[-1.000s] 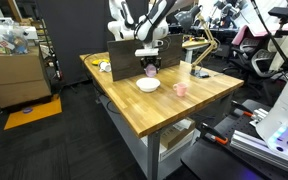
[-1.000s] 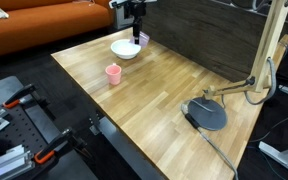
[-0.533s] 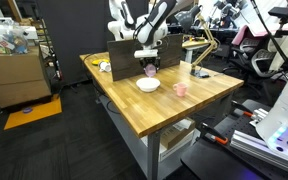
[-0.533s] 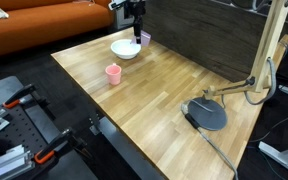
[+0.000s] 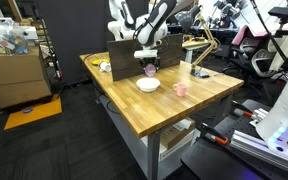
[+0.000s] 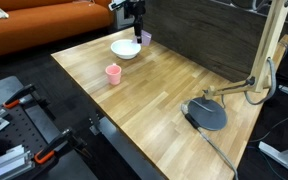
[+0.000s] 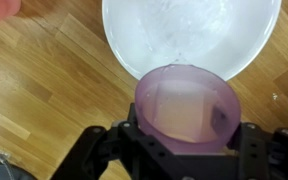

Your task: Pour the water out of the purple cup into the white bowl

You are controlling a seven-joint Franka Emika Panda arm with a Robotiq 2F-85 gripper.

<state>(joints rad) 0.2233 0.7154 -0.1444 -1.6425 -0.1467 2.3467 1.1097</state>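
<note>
A: Status?
B: The tool (image 7: 184, 135) clamps the purple cup (image 7: 184, 105), upright, just beside the white bowl (image 7: 124, 45).
A: Advice: bring the lip over the bowl's middle first, then tilt slowly; less spill.

We see a purple cup (image 7: 184, 105) of pale, see-through lilac, and beyond it a plain white bowl (image 7: 189, 35). The gripper (image 7: 189, 140) is black. The table (image 6: 164, 100) is honey-brown wood with a striped plank grain. Near and left of the bowl in an exterior view is a pink cup (image 6: 113, 73). At the far left the couch (image 6: 44, 25) is orange, and the far panel (image 6: 204, 35) is dark brown.
</note>
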